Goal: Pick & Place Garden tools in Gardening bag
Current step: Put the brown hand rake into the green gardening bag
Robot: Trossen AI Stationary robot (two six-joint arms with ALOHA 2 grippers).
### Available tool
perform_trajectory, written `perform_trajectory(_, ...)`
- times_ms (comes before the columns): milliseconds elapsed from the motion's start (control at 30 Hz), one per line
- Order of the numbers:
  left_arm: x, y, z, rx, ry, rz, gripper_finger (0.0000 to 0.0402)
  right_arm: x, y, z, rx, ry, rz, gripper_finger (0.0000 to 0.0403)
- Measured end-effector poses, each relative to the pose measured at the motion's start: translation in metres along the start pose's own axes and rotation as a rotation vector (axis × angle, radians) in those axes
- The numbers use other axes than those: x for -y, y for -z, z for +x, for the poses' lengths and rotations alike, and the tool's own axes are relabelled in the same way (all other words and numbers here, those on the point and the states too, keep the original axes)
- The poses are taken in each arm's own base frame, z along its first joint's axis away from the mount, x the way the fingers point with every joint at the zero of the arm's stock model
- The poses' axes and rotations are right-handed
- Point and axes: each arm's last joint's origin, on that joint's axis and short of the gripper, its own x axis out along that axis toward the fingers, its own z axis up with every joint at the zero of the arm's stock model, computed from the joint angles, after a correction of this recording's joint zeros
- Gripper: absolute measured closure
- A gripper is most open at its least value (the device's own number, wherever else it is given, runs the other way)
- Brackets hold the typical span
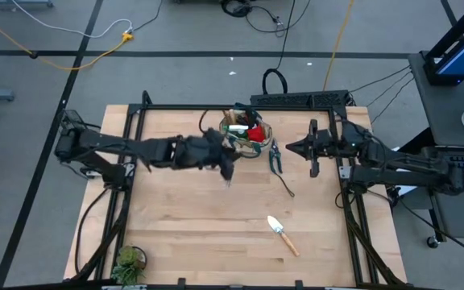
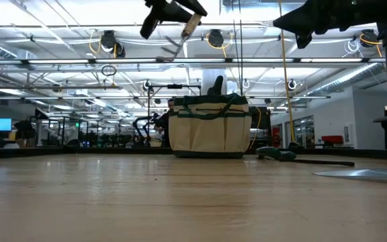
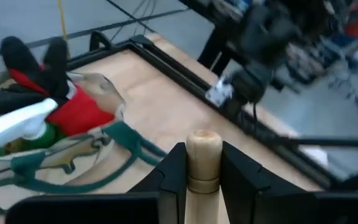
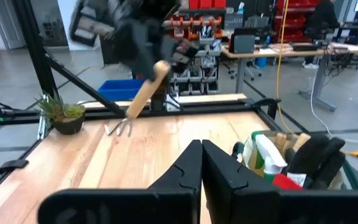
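The tan gardening bag (image 1: pixel 258 148) stands at the table's far middle, with a red-and-black item (image 3: pixel 73 109) and a spray bottle (image 4: pixel 263 155) sticking out of its top. My left gripper (image 1: pixel 224 161) hovers just left of the bag, high above the table, shut on a wooden-handled hand fork (image 4: pixel 143 93). My right gripper (image 1: pixel 290 147) hangs shut and empty to the right of the bag. Green-handled pruning shears (image 1: pixel 276 159) lie flat on the table beside the bag. A silver trowel (image 1: pixel 282 234) lies nearer the front edge. My left gripper pinches the fork's wooden handle between its two fingers, near the handle's free end (image 3: pixel 202 155). The rounded end pokes out past the fingertips. The fork is lifted clear of the table and slants, its tines (image 4: pixel 120 127) lower than the handle.
A small potted plant (image 1: pixel 127 262) stands at the near left corner. A black metal frame (image 1: pixel 296 100) rims the table's far edge and sides. Bare wood lies between the bag and the trowel.
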Motion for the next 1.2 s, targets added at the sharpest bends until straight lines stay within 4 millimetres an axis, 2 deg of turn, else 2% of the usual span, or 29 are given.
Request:
perform_trajectory(333,-0.029,-0.045,0.011,0.167,0.136,-0.123,0.0333,0.005,0.011,0.019,-0.068,0.003,0.030,0.0403)
perform_trajectory(633,-0.049,-0.072,0.011,0.272,0.236,-0.137,0.0333,0.009,0.000,0.036,0.098,-0.006,0.086,0.0403)
perform_trajectory(767,-0.052,-0.080,0.009,0.338,0.252,-0.076,0.0333,0.011,-0.001,0.044,0.147,-0.011,0.102,0.0399)
perform_trajectory(933,-0.048,-0.083,0.007,0.396,0.258,0.044,0.0333,0.013,-0.001,0.053,0.192,-0.014,0.092,0.0368)
perform_trajectory(1200,-0.044,-0.086,0.007,0.467,0.273,0.145,0.0333,0.017,-0.002,0.064,0.279,0.028,0.101,0.0283)
